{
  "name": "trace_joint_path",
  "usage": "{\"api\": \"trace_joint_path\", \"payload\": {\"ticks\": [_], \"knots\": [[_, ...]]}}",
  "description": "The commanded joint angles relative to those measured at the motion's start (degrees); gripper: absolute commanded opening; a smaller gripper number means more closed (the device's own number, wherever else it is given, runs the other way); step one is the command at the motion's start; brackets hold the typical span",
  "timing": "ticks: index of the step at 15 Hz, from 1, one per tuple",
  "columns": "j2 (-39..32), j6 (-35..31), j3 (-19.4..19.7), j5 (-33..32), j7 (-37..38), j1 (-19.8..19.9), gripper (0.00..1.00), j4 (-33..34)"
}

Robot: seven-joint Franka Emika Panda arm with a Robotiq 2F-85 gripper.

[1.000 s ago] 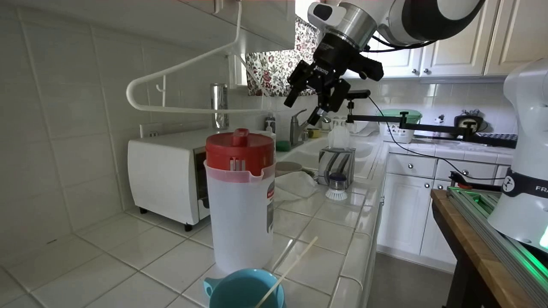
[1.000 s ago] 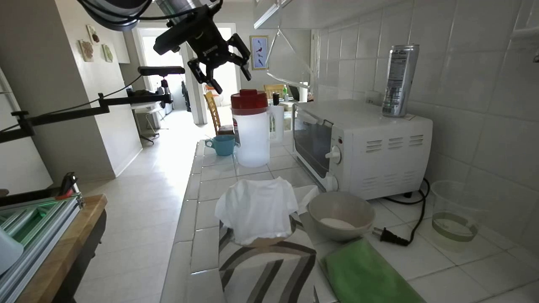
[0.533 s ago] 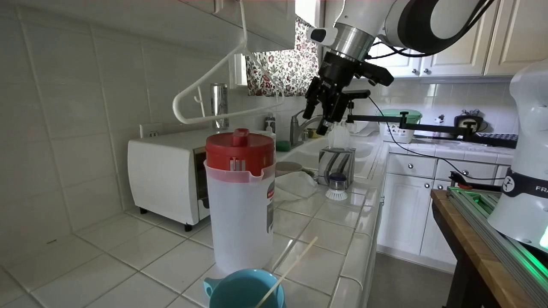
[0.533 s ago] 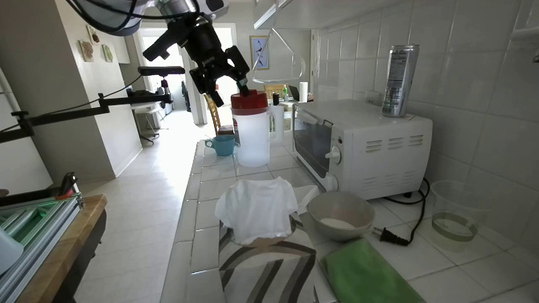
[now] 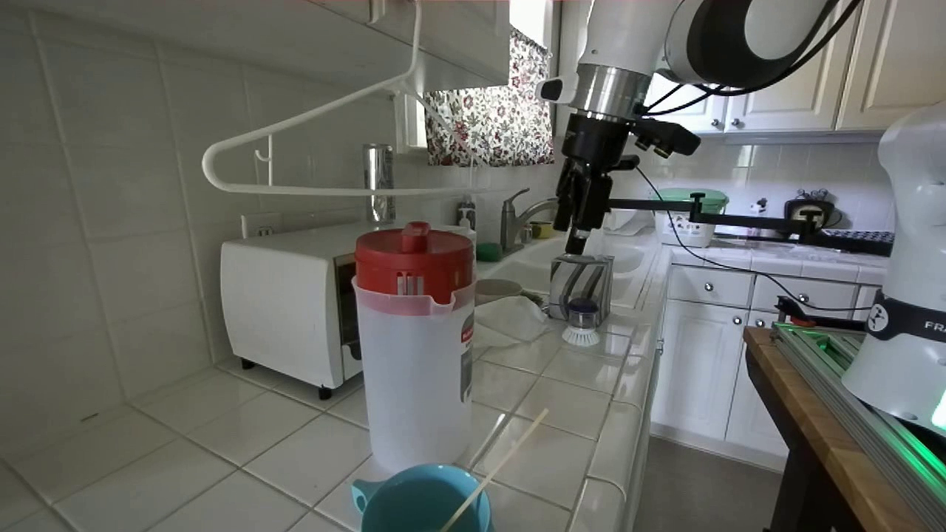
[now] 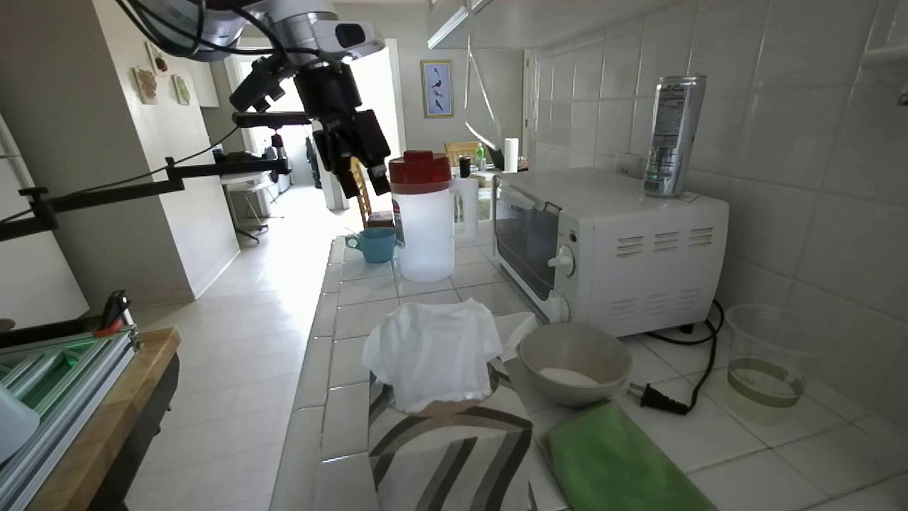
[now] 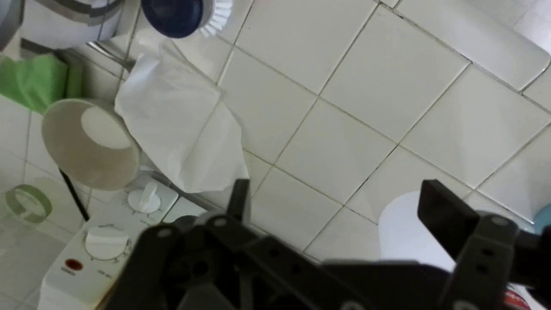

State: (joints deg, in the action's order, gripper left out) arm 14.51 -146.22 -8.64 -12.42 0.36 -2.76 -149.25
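My gripper [image 5: 570, 235] hangs above the tiled counter with its fingers pointing down. In the wrist view the gripper [image 7: 335, 189] is open, its fingers wide apart and holding nothing. Below the right-hand finger there stands a translucent white pitcher [image 7: 404, 228]; its red lid [image 6: 420, 170] shows close beside the gripper [image 6: 365, 188] in an exterior view. No contact is visible. A light-blue mug [image 5: 425, 502] with a thin stick [image 5: 510, 462] in it stands by the pitcher. From the cabinet hangs a white clothes hanger [image 5: 332, 191], apart from the gripper.
A white toaster oven [image 6: 652, 262] with a can [image 6: 674, 135] on top stands along the wall. On the counter are a striped tissue box [image 6: 450, 475], a bowl [image 7: 92, 146], a green cloth [image 6: 624, 454], a brush [image 7: 172, 15] and white paper [image 7: 181, 129]. A black bracket arm [image 5: 658, 208] juts out behind.
My gripper has come down and tilted from slanting to nearly straight down, staying open. The hanger has swung and turned about its hook. The pitcher, mug and oven have stayed put.
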Motion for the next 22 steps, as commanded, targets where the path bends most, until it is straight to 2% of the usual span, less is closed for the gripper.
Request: {"api": "trace_joint_path", "payload": {"ticks": [1, 7, 13, 16, 22], "knots": [[-1.03, 1.03, 0.83, 3.49, 5.20, -0.26, 1.00, 0.65], [-2.70, -1.49, 2.03, 5.49, 14.06, 1.56, 1.00, -2.60], [-5.51, -2.55, 4.75, 5.38, 19.28, 4.62, 1.00, -5.82], [-4.84, -2.96, 6.30, 4.00, 21.68, 6.74, 1.00, -7.35], [-4.39, -8.40, 8.63, -2.54, 23.82, 12.53, 1.00, -9.63]]}}
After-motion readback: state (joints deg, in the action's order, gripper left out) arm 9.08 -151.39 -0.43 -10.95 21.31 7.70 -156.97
